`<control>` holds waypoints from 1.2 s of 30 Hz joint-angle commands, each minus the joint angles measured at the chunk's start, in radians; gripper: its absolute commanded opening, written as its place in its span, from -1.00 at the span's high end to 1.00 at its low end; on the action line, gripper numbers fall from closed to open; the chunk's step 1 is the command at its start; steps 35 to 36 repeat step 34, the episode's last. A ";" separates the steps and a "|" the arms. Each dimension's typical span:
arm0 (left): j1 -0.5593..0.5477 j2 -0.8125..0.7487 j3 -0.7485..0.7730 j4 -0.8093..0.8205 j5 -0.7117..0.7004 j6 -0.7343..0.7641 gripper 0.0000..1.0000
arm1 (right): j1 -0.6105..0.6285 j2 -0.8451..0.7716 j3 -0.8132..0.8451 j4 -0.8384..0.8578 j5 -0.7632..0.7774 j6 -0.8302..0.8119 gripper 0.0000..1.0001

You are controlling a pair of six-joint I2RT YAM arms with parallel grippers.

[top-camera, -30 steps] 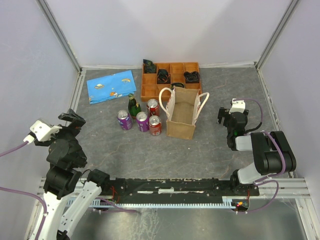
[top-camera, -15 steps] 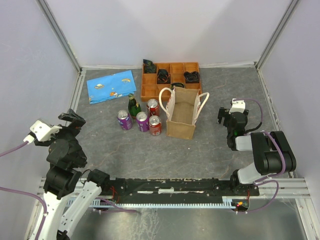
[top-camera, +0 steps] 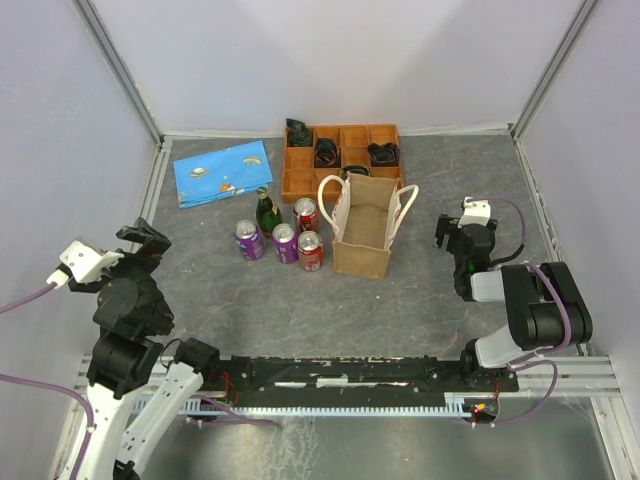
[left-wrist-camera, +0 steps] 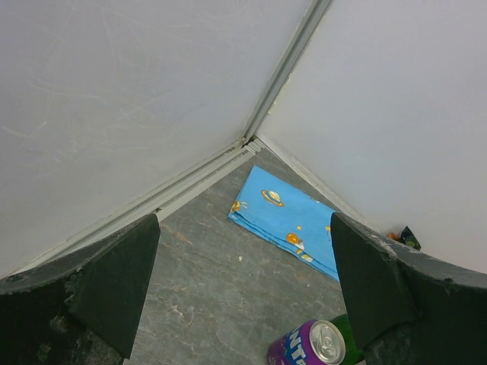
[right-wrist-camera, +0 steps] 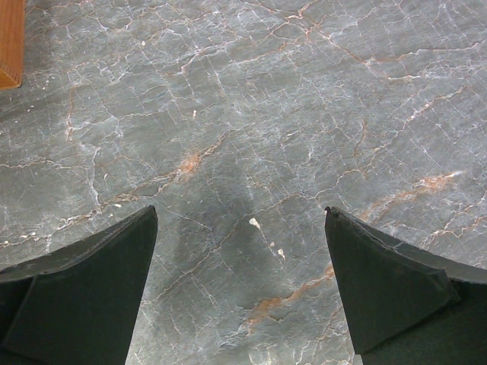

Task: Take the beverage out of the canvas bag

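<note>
Left tool [left-wrist-camera: 243, 220] spread, empty, well left of the bag [top-camera: 360, 262]; right tool [right-wrist-camera: 241, 211] spread over bare counter [right-wrist-camera: 243, 114] right of the bag; bag upright, mouth open, no drink visible inside; cans [top-camera: 285, 243] and bottle [top-camera: 267, 212] just left of it; unloading looks finished; otherwise, reach into the bag's mouth.

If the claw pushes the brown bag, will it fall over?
Probably it would slide or tip: the canvas bag stands tall on a small base. Its cloth walls likely bend, and its loop handles look floppy.
</note>
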 commanded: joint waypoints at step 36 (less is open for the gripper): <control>0.003 0.014 0.005 0.003 -0.017 -0.008 -0.99 | -0.003 -0.011 0.028 0.029 -0.007 0.004 -0.99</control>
